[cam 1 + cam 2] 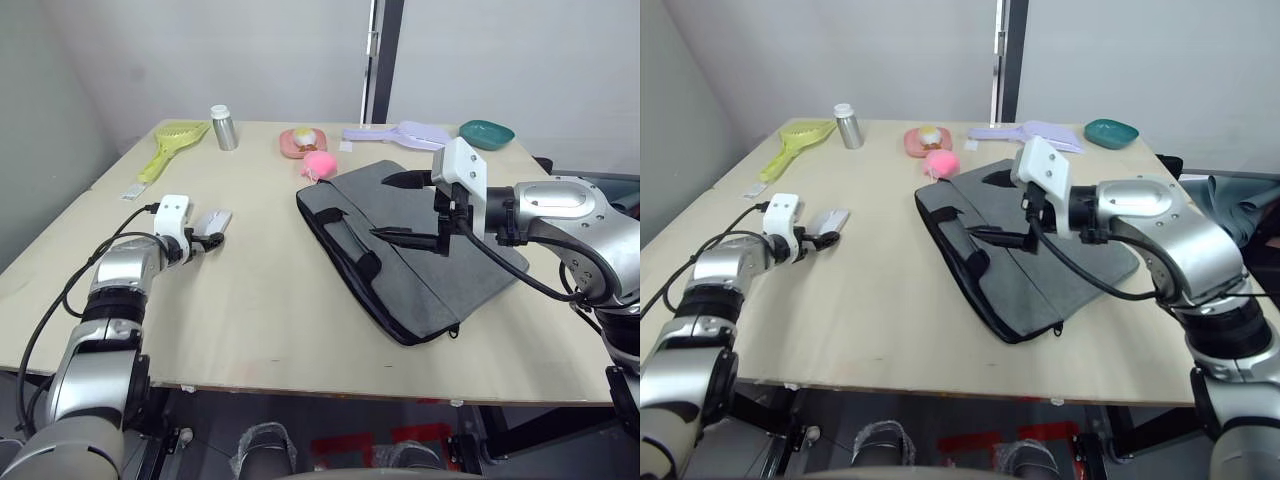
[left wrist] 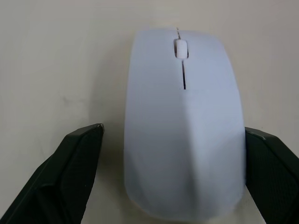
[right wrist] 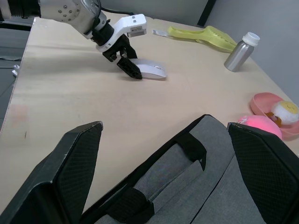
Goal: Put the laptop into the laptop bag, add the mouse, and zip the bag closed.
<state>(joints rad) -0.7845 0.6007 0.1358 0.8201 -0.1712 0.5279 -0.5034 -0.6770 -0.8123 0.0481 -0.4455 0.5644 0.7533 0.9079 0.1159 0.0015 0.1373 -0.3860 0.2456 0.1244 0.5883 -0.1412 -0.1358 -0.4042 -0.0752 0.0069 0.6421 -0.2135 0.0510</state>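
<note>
Straddling the mouse (image 2: 183,126), the left end effector (image 1: 207,240) stands wide, one black finger on each side of the white shell. One finger lies against the shell's side; the other has a strip of bare bench between it and the shell. The mouse lies flat on the bench (image 1: 260,330), well apart from the near edge and from the left edge, with open surface all around it.

The laptop bag (image 1: 420,270) lies flat right of centre, set at an angle, one corner pointing at the near bench edge and stopping short of it. Its black handles lie along the side that faces the mouse. The laptop cannot be seen, and whether the zipper is open cannot be told.

The right end effector (image 1: 992,237) hovers over the bag near the handles, fingers spread wide and holding nothing.

Between mouse and bag runs a broad band of bare bench. Along the far edge stand a yellow scoop (image 1: 172,143), a metal bottle (image 1: 223,128), a pink dish (image 1: 302,141), a pink ball (image 1: 319,165) just beside the bag's far corner, a lilac brush (image 1: 398,133) and a teal bowl (image 1: 487,133).
</note>
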